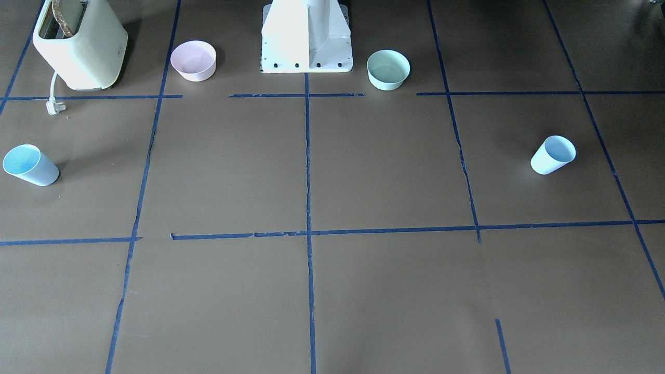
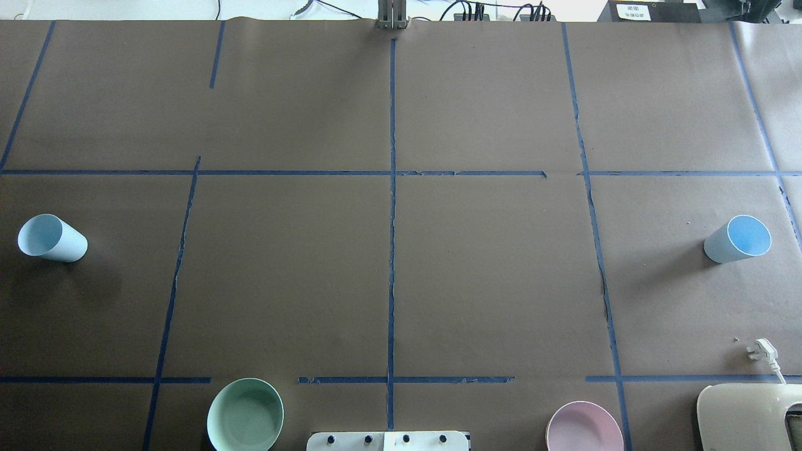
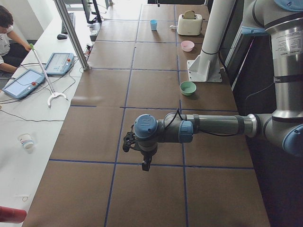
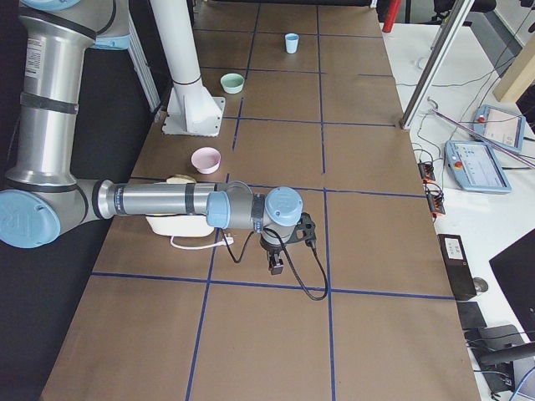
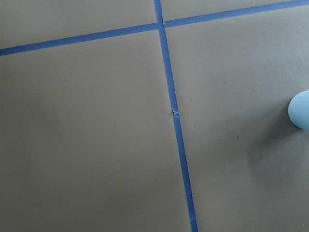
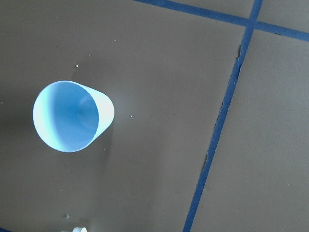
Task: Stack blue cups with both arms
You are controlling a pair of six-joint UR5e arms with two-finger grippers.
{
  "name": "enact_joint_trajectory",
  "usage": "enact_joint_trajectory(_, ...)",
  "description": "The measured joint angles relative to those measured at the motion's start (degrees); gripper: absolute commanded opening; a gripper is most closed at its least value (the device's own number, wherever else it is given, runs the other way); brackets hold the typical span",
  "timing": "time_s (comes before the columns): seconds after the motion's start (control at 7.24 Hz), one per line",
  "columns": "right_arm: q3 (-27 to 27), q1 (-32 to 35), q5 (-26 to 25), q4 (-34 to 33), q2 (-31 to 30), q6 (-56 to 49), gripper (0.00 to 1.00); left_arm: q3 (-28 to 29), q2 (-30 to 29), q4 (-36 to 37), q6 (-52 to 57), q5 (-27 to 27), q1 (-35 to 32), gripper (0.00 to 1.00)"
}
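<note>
Two pale-blue cups stand upright far apart on the brown table. One cup (image 2: 51, 238) is on my left side, on the right in the front view (image 1: 553, 155) and at the far end in the right-side view (image 4: 291, 43). The other cup (image 2: 738, 239) is on my right, on the left in the front view (image 1: 29, 165). The right wrist view looks down into it (image 6: 72, 116). The left wrist view catches only a cup's edge (image 5: 300, 110). My left gripper (image 3: 146, 165) and right gripper (image 4: 274, 267) hang over the table. I cannot tell whether they are open or shut.
A mint-green bowl (image 2: 245, 414) and a pink bowl (image 2: 584, 428) flank the white robot base (image 1: 306, 36). A cream toaster (image 1: 78, 44) with a loose plug (image 1: 53, 106) stands on my right. A person (image 3: 7, 28) sits at the side bench.
</note>
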Motion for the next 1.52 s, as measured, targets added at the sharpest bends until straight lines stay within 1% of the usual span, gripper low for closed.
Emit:
enact_joint_trajectory(0.55, 0.00, 0.00, 0.00, 0.00, 0.00, 0.00, 1.00, -0.17, 0.50, 0.14, 0.01, 0.03, 0.00, 1.00)
enact_joint_trajectory(0.83, 0.00, 0.00, -0.04, 0.00, 0.00, 0.00, 1.00, -0.60, -0.80, -0.60, -0.29, -0.42, 0.15, 1.00)
enact_joint_trajectory(1.11, 0.00, 0.00, -0.05, 0.00, 0.06, 0.00, 1.00, -0.75, -3.76, -5.20, -0.40, -0.62, 0.26, 1.00)
enact_joint_trajectory(1.38, -0.01, 0.00, -0.07, 0.00, 0.03, 0.00, 1.00, -0.27, -4.58, -8.02, -0.39, -3.65, 1.19, 1.00)
enact_joint_trajectory(1.52, -0.05, 0.00, -0.08, 0.00, 0.01, 0.00, 1.00, -0.52, -4.45, -9.26, -1.95, -4.80, 2.75, 1.00)
